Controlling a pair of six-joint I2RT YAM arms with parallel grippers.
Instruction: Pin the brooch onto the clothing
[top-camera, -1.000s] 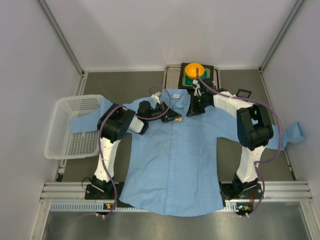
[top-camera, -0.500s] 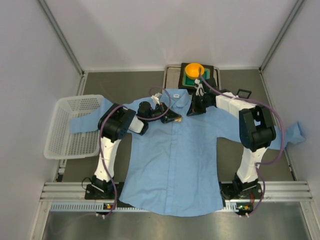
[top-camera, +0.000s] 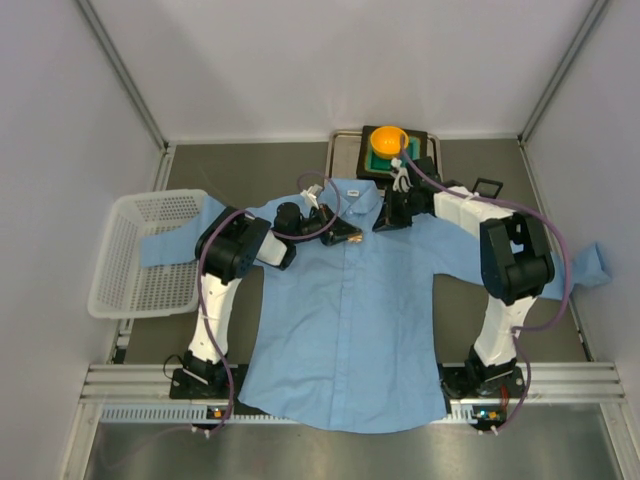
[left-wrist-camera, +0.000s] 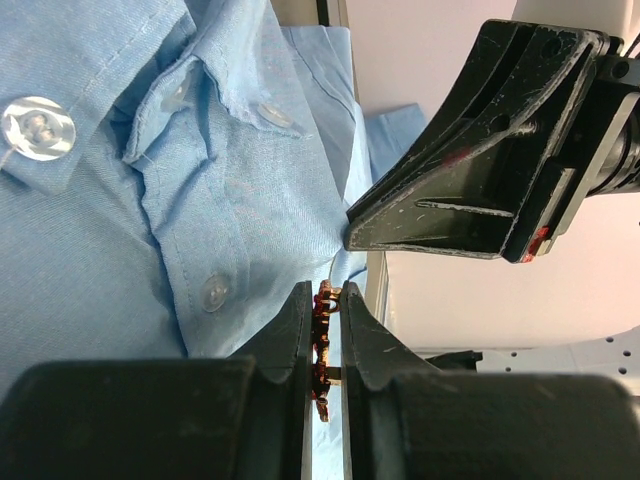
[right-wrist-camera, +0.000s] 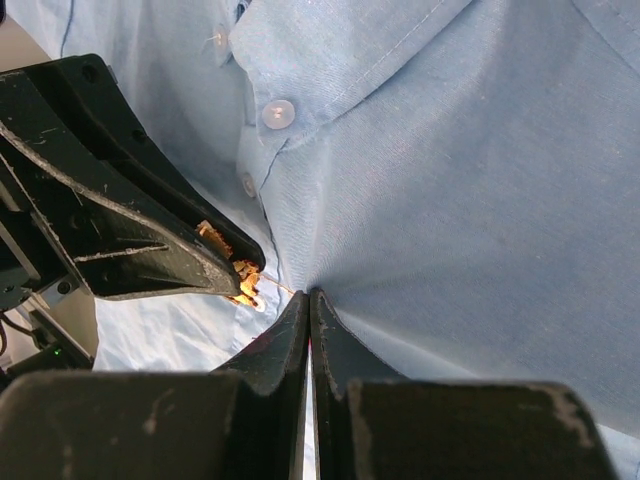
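Note:
The light blue shirt (top-camera: 350, 320) lies flat on the table with its collar at the back. My left gripper (left-wrist-camera: 325, 292) is shut on the small red-orange brooch (left-wrist-camera: 322, 335), held edge-on between its fingers just below the collar, over the button placket. The brooch's thin pin points at the cloth. My right gripper (right-wrist-camera: 309, 297) is shut on a pinched-up fold of the shirt fabric right beside the brooch (right-wrist-camera: 243, 285). In the top view the two grippers (top-camera: 352, 237) (top-camera: 388, 218) meet near the collar.
A white mesh basket (top-camera: 150, 250) stands at the left, under the shirt's left sleeve. An orange bowl (top-camera: 389, 138) sits on a dark tray (top-camera: 420, 150) behind the collar. The right sleeve (top-camera: 590, 265) reaches the right wall.
The right arm's forearm and elbow have shifted slightly right and back while its gripper stays at the collar. The left arm has not visibly moved.

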